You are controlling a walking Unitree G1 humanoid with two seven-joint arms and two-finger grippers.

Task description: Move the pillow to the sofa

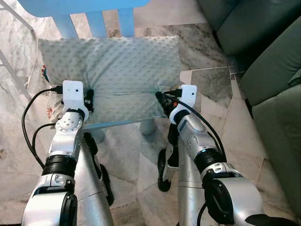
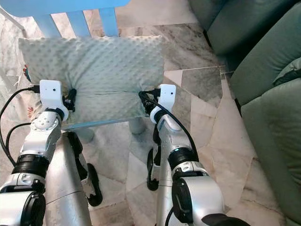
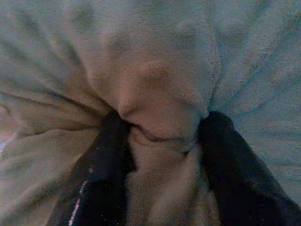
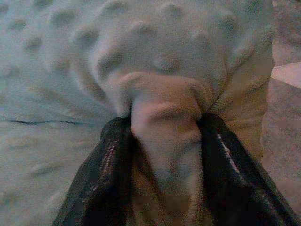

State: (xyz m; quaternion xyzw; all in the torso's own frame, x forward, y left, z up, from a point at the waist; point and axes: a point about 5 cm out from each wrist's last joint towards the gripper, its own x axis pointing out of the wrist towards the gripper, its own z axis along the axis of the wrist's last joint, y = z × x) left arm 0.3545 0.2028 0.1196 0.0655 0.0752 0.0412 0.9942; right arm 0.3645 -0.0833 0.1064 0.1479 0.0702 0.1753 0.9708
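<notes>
The pillow (image 1: 110, 77) lies flat on the seat of a pale blue chair (image 1: 96, 21), with the green sofa (image 1: 263, 61) off to the robot's right across a marble floor (image 1: 211, 113). It is a soft, pale green cushion with a dimpled fleece cover, and it looks light and floppy: it should sag between two holds rather than keep its shape, and the plush cover could slide out of a shallow pinch.

The left gripper (image 1: 89, 101) is at the pillow's near left edge, the right gripper (image 1: 162, 100) at the near right edge. In each wrist view the black fingers (image 4: 103, 165) are closed narrow around a bunched fold of fabric (image 3: 162, 117), with creases radiating from the pinch. How much filling is caught with the cover is hard to tell, perhaps only a little. Holding both near corners this way suits it; a deeper bite into the stuffing would likely hold more surely during the carry.
</notes>
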